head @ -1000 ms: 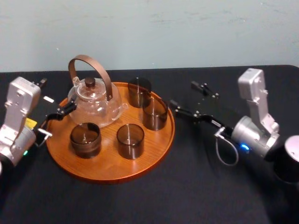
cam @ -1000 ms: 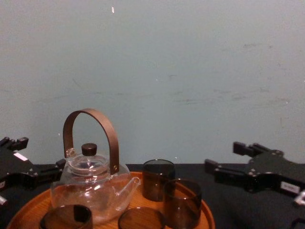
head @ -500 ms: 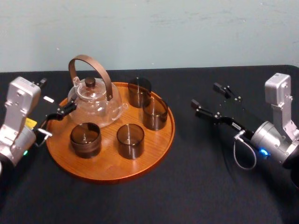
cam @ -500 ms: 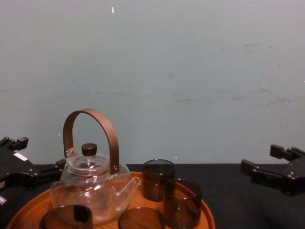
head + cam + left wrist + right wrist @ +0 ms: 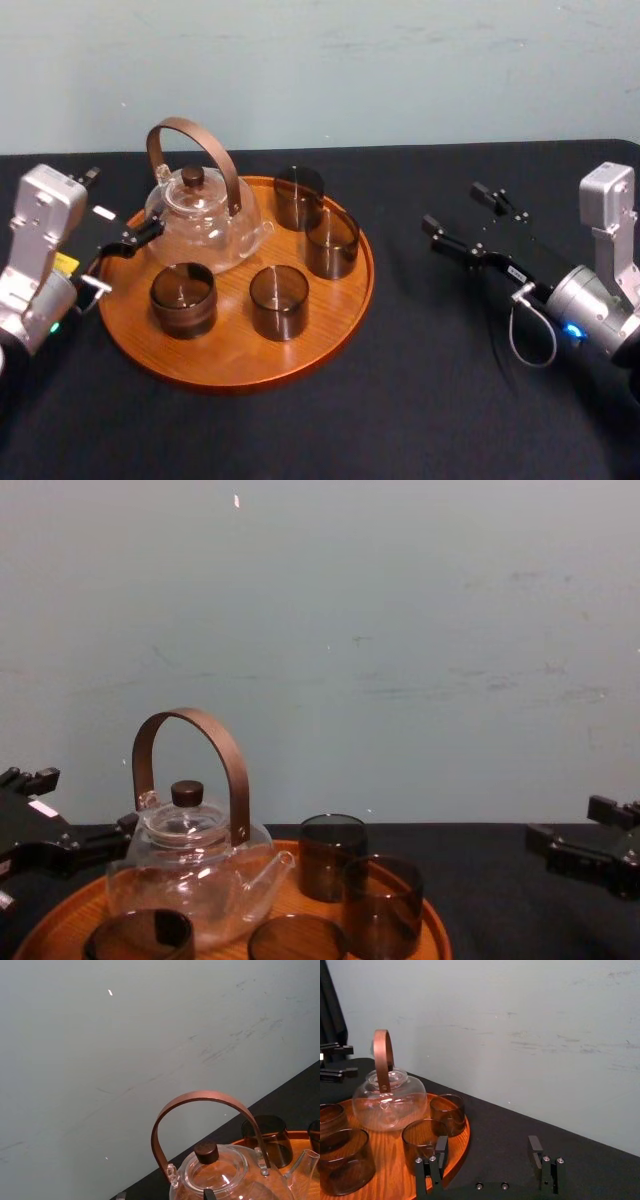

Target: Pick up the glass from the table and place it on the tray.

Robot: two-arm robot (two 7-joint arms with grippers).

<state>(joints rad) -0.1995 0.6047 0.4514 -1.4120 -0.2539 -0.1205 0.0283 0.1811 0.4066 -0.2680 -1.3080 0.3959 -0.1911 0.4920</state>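
The tray (image 5: 230,355) shows orange-brown wood grain; the table (image 5: 420,400) is matte black; the glasses (image 5: 279,300) are smoky brown; the wall (image 5: 400,70) is pale teal.

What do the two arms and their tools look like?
The left arm and the right arm have boxy silver-grey housings and rounded silver wrists. The left tool and the right tool have slim black fingers. A thin grey cable loops beside the right wrist, where a blue light glows. The left arm bears a yellow label.

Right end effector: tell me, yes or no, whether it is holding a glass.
No, the right end effector is open and empty over the table, apart from the tray.
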